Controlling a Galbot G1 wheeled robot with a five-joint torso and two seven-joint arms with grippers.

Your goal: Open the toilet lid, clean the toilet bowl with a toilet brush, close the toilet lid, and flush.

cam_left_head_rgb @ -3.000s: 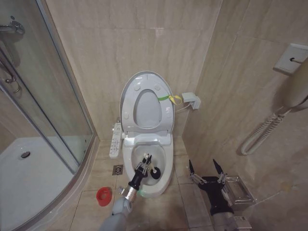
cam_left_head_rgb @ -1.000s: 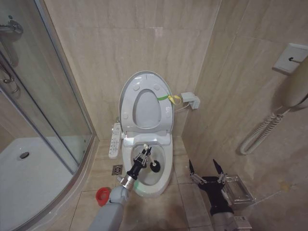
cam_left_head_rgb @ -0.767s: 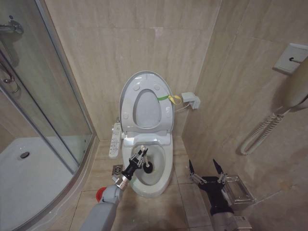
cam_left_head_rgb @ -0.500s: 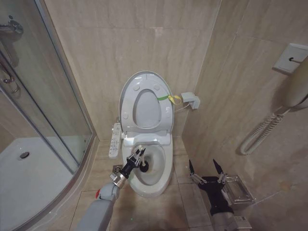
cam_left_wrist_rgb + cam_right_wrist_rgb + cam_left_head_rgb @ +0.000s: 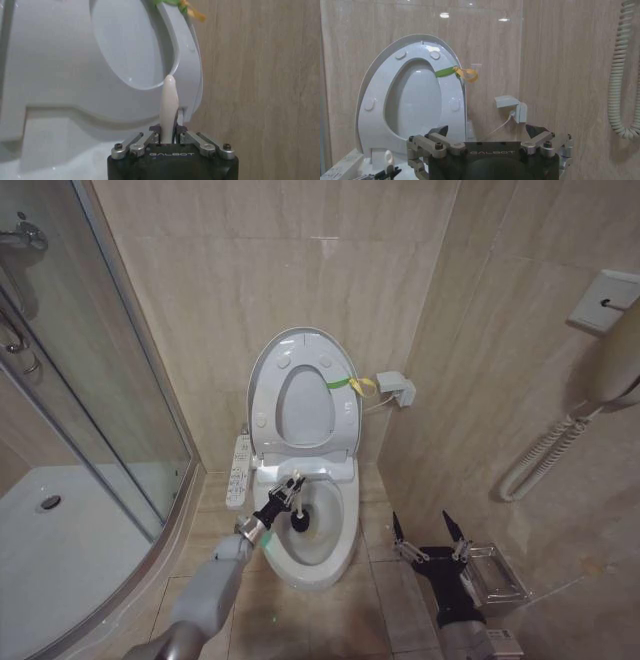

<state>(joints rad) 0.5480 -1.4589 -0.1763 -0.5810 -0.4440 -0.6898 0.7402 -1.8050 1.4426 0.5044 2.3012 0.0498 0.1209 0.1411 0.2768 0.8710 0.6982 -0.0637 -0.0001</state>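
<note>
Left gripper [image 5: 291, 489] shifted left, toilet brush [image 5: 299, 522] between jaws

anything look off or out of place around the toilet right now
Nothing looks spilled or broken. The one oddity is a yellow-green band tied to the raised toilet lid, its loose end hanging off the side. The left gripper holds the toilet brush inside the toilet bowl; the right gripper waits open beside it.
</note>
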